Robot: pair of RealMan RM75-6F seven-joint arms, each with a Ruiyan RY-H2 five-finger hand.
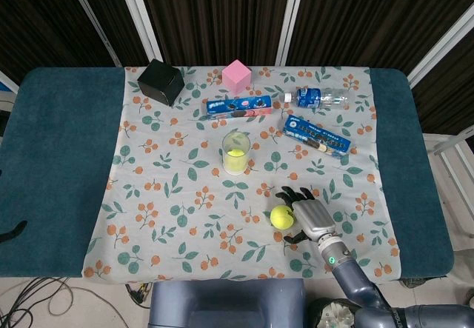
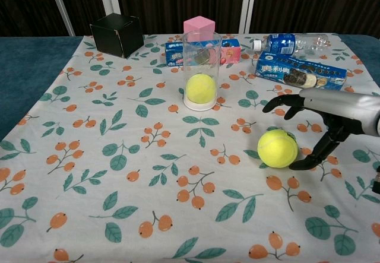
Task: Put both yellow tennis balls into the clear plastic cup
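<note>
Right robot hand (image 2: 323, 120) spread wide, empty, fingers cupped just beside loose tennis ball (image 2: 277, 148)

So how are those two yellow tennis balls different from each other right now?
The ball in the cup sits at the bottom of the clear plastic cup; the loose ball lies bare on the flowered cloth. The cupped one has no hand near it, while the right hand has its fingers spread around the loose one, seemingly not yet gripping. Both look alike in colour and size.
</note>
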